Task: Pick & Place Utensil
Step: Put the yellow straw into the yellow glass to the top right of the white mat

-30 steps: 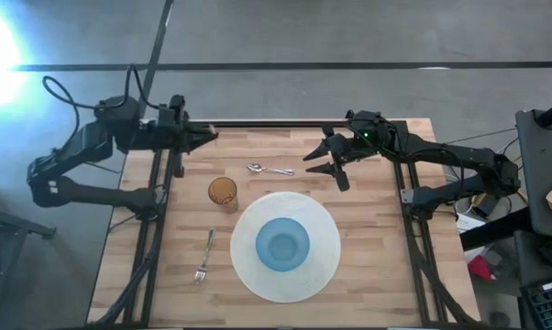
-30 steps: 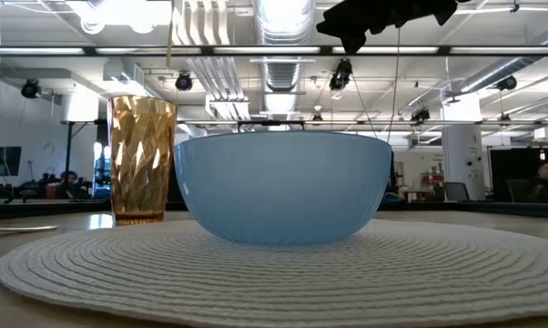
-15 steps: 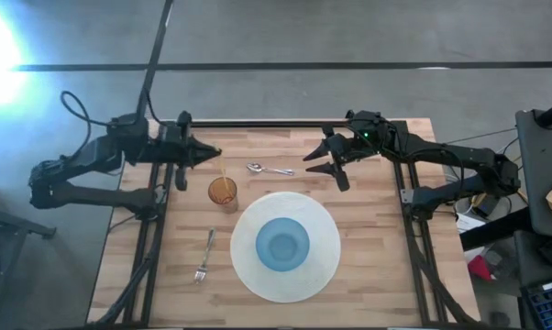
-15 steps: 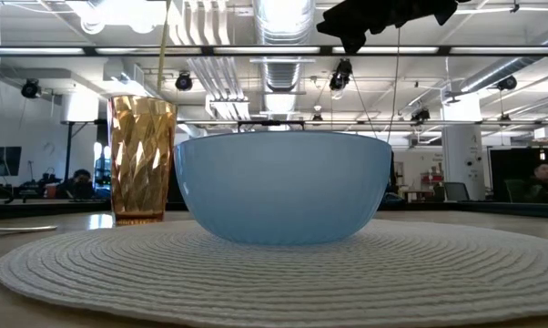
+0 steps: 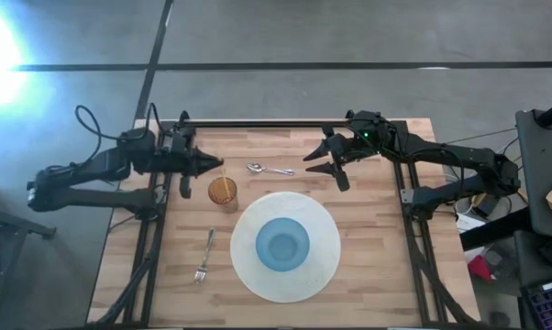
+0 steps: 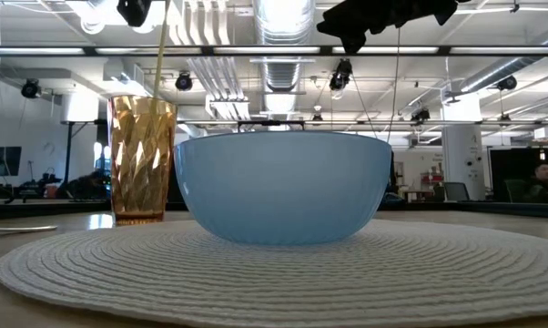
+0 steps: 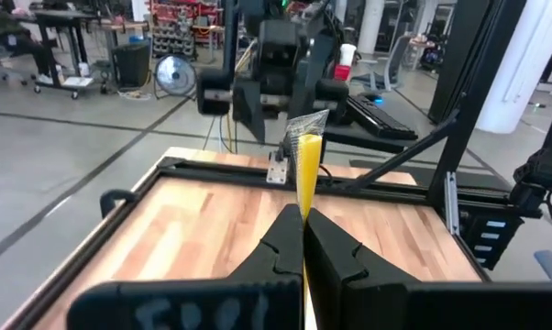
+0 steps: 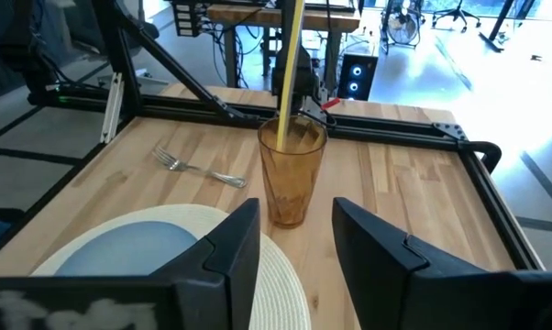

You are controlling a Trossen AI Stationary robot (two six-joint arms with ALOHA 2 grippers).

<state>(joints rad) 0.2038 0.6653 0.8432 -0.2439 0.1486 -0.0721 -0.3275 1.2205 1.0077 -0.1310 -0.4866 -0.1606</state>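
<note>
My left gripper (image 5: 219, 165) hovers just above the amber faceted cup (image 5: 223, 192), shut on a yellow straw (image 7: 306, 170). The straw (image 6: 160, 55) runs down, slightly tilted, and its lower end sits inside the cup's rim (image 8: 292, 136). The cup (image 6: 142, 159) stands upright on the wooden table. A spoon (image 5: 270, 170) lies flat beyond the placemat, and a fork (image 5: 204, 256) lies to the placemat's left. My right gripper (image 5: 326, 171) waits open above the table, right of the spoon. My left gripper pinches the yellow straw (image 7: 304, 209) between its two fingertips, coming level from the table's left with the fingers across the straw. The straw is lifted and nearly upright, and its lower end (image 8: 283, 137) reaches into the amber cup.
A round white woven placemat (image 5: 322, 266) carries a light blue bowl (image 5: 282, 245) at the table's middle, close to the cup. Black frame rails run along the left, right and far edges. Bare wood lies near the fork and right of the placemat.
My left gripper has moved from the far left corner toward the near edge and a little to the right, ending over the cup. The straw went with it, came down, and its lower end now sits in the cup.
</note>
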